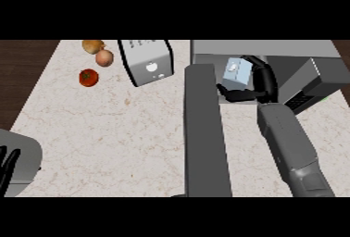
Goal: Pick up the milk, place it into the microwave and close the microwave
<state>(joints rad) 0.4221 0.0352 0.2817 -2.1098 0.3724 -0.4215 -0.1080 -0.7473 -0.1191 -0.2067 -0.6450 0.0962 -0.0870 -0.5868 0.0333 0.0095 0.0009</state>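
The milk carton (236, 71), pale blue with a white label, stands tilted at the mouth of the microwave (273, 50) at the upper right. My right hand (258, 88) is curled round the carton from its right side, thumb below it. The microwave's door (203, 129) stands wide open, seen edge-on as a long grey slab running down the middle of the view. My left hand (8, 164) rests open at the lower left edge, fingers up.
A toaster (147, 62) stands left of the open door. A tomato (88, 77), an onion (104, 58) and a potato (93, 45) lie at the counter's upper left. The marble counter (116, 134) ends in a dark floor strip at the left.
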